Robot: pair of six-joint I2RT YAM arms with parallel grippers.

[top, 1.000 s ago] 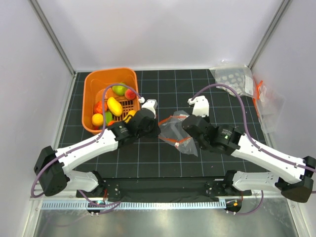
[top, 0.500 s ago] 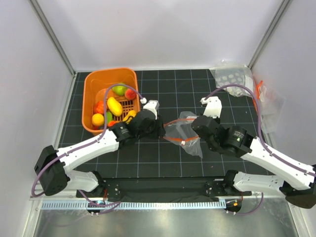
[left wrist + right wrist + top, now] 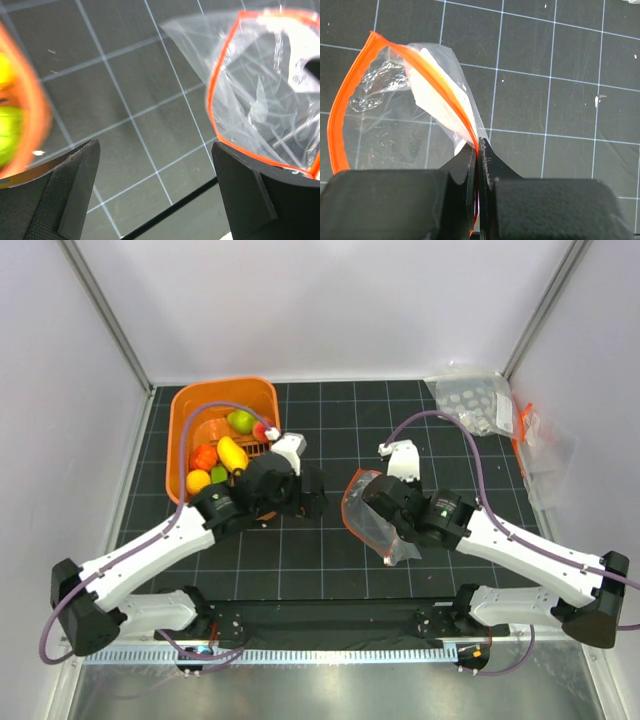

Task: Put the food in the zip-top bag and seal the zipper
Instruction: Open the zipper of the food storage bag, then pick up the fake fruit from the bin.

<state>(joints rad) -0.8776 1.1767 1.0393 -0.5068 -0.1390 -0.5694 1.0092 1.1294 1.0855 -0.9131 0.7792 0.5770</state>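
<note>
In the left wrist view, the basket and food blur at nine o'clock, cut off; the zip-top bag runs off at three o'clock.

Bright, even, diffuse light fills every view, and shadows on the mat are faint. In the left wrist view the basket smears into blur at the edge and white glare streaks the bag. The right wrist view is sharp.
</note>
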